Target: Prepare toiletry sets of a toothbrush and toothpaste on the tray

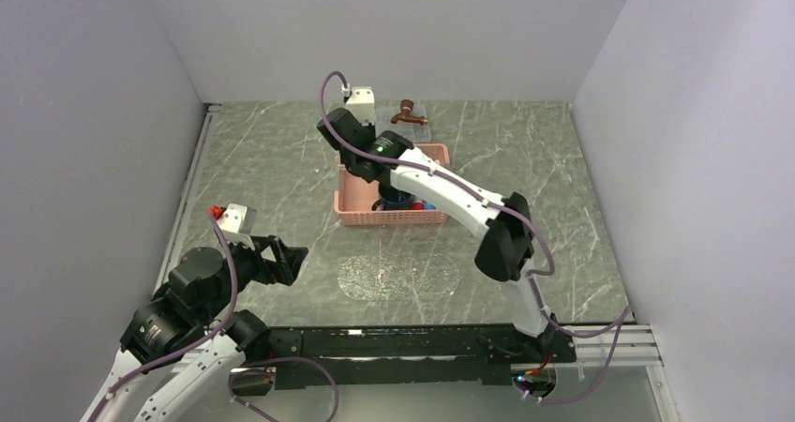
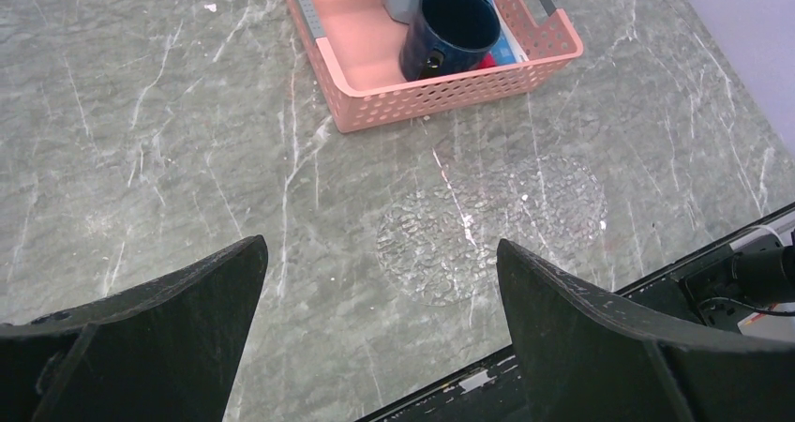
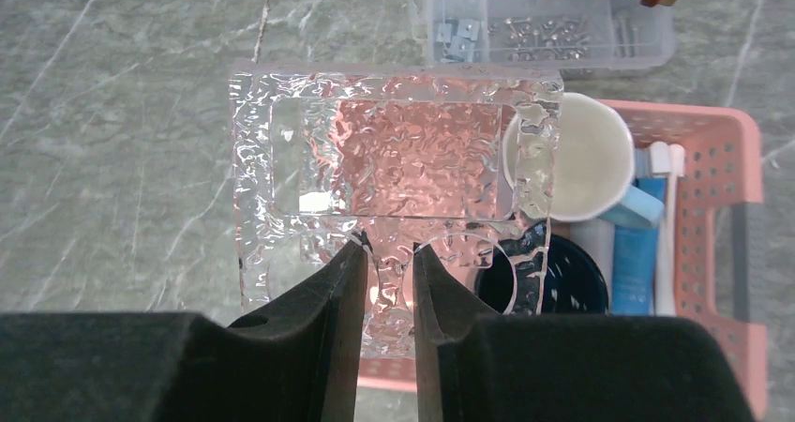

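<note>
Early stage, nothing is set up yet. The tray is pinched at its near edge by the right gripper, whose jaws are closed down on the clear plastic. It is held over the pink basket and is not yet put down on the table. It is lifted clear of the basket.

The toothpaste and the toothbrush are seen lying inside the basket at its right side, beside a white cup and a dark blue mug. Neither is gripped and nothing is loaded on the tray.

The left gripper is spread wide with nothing in it, and is parked high near the left edge of the table, well apart from the basket. A clear oval mat is seen on the table in front of the basket.

Left to do, as judged: the tray is to be set down, then a toothbrush and a toothpaste tube are to be taken out and laid on it.
</note>
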